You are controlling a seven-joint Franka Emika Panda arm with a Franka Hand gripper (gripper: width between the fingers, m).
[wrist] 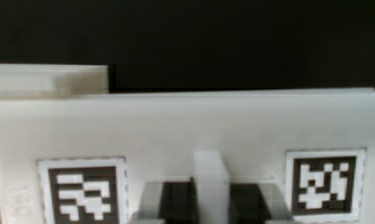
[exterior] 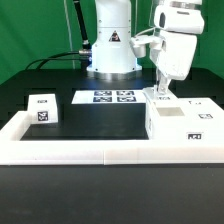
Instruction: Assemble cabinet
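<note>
Our gripper (exterior: 162, 91) hangs low by the back corner of the cabinet body (exterior: 182, 126). That is the big white box on the black table (exterior: 100, 122) at the exterior view's right, tucked against the white rail frame (exterior: 70, 150). The jaws are pressed nearly together. In the wrist view a thin white panel (wrist: 210, 172) stands on its edge between them, so we think they are pinching it. Past it we see a wide white face (wrist: 184, 125) with a tag on each side, and we take that for part of the same piece. We think the step now is to fit this panel onto the body. To do it well, we hold the panel tight so it does not tip or slip. We line its edge up straight with the body first, and only then slide it level over the opening, slowly. We push gently, because a hard shove could slide the box or twist the panel in the jaws. We cannot see the spot where the two parts meet, so we stop if it sticks. We let go only when the panel sits firm by itself. The small white piece (exterior: 42, 108) at the exterior view's left and the marker board (exterior: 113, 97) are well apart from the gripper.
</note>
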